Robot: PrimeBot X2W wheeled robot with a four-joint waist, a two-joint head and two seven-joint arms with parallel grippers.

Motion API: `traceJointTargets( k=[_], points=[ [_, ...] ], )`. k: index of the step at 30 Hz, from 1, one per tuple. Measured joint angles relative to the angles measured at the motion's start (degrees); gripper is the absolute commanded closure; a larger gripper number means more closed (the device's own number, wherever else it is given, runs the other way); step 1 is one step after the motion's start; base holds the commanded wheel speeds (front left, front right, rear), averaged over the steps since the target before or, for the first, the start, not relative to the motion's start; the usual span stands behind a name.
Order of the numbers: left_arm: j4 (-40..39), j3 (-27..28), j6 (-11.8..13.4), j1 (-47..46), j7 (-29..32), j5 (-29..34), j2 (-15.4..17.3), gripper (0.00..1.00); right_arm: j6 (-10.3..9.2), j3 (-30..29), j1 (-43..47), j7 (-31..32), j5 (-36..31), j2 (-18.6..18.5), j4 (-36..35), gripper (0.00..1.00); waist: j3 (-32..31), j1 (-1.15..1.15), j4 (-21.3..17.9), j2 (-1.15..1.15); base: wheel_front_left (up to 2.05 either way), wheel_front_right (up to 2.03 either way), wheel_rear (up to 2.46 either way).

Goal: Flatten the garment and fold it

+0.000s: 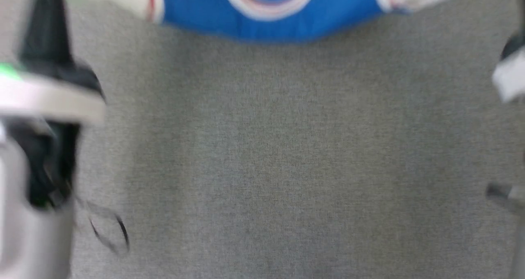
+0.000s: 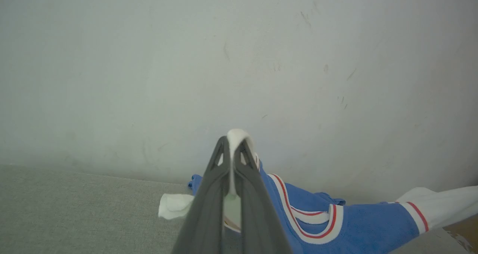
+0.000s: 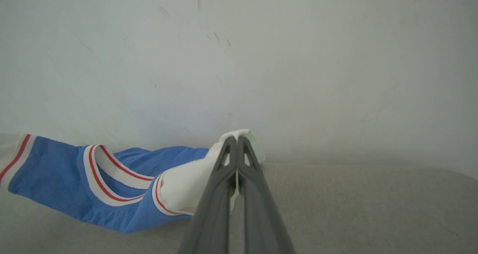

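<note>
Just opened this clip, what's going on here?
The robot has the blue jersey T-shirt by both white sleeves: the left gripper and the right gripper each have their jaws shut on one. The shirt hangs spread between them, collar in the middle, sagging toward the grey fabric surface in front of a pale wall. It is not yet laid flat or folded.

garment (image 1: 270,20): motion-blurred, cropped at top edge | left arm (image 1: 45,100): blurred, cropped at left edge
</note>
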Motion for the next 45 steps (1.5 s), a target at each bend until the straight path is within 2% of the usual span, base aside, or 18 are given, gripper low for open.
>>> traceJointTargets(
  k=[4,5,14,20,33,45],
  points=[
    [-3.67,-1.21,1.58,11.15,0.1,0.08,-0.87,1.0,0.0,-2.01,11.24,0.56,1.44,3.12,-3.67,1.0,-3.17,0.0,-0.15,0.0,0.0,0.0,0.0],
    [-4.54,-1.47,2.26,16.27,0.48,0.19,-0.99,1.0,0.0,-3.09,16.31,0.74,2.53,4.1,-4.46,1.0,-4.72,0.0,-0.23,0.0,0.0,0.0,0.0],
    [-5.93,-3.74,2.61,34.7,4.26,-2.66,-0.41,1.0,0.0,-7.95,34.68,4.15,8.21,5.31,-5.76,1.0,-11.26,0.01,-0.26,0.0,0.0,0.0,0.0],
    [-7.79,-4.43,2.61,42.63,8.56,-5.84,0.87,1.0,0.0,-9.11,43.89,7.99,11.51,5.28,-5.54,1.0,-15.34,0.01,0.27,0.0,0.0,0.0,0.0],
    [-11.0,-5.49,3.12,57.76,16.96,-12.46,4.07,1.0,0.0,-6.86,64.12,21.25,12.15,5.38,-7.33,1.0,-21.35,0.01,0.61,0.0,0.0,0.0,0.0],
    [-14.66,-3.13,3.99,65.92,18.71,-15.7,6.01,1.0,0.0,-11.02,72.02,27.8,15.57,5.37,-9.54,1.0,-24.24,0.01,1.2,0.0,0.0,0.0,0.0]
  ],
)
